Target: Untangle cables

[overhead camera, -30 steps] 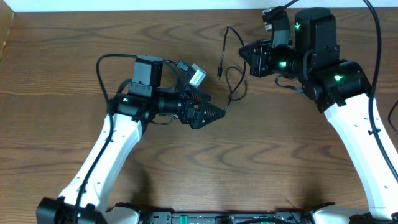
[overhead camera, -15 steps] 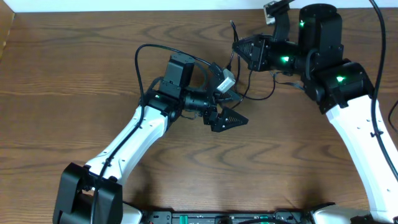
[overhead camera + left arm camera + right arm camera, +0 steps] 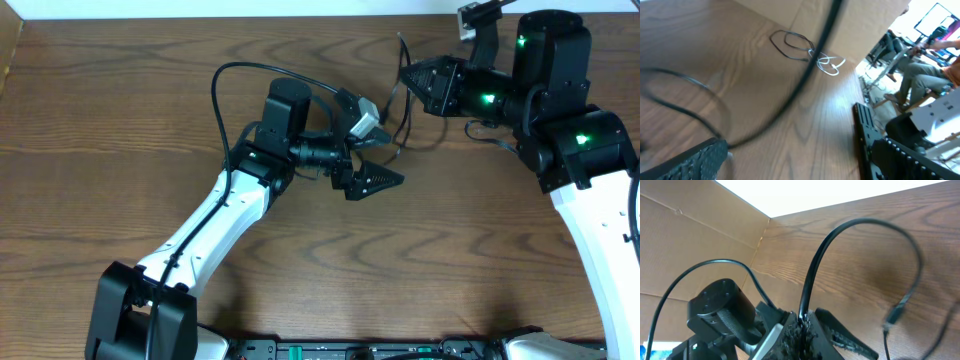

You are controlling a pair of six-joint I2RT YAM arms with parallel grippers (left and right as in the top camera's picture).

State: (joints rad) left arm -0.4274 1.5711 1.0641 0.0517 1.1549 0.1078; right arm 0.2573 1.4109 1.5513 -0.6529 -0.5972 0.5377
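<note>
A thin black cable (image 3: 388, 110) hangs from my right gripper (image 3: 408, 76), which is shut on it; its lower loop hangs in the air by my left gripper (image 3: 378, 180). In the right wrist view the cable (image 3: 840, 245) arcs up from the shut jaws (image 3: 804, 321), and a small plug end (image 3: 895, 314) dangles at the right. My left gripper (image 3: 795, 162) is open with nothing between its fingers; the blurred black cable (image 3: 805, 80) crosses in front and ends by the left finger. Far off, a small black coil (image 3: 791, 42) joins a white cord (image 3: 829, 64).
A brown cardboard wall (image 3: 695, 240) borders the wooden table (image 3: 120, 130). Thicker black robot cables arch over the left arm (image 3: 250, 72). The black coil and white cord do not show in the overhead view.
My left arm swung right and away from me toward the cable. My right gripper rose a little, taking the black cable with it.
</note>
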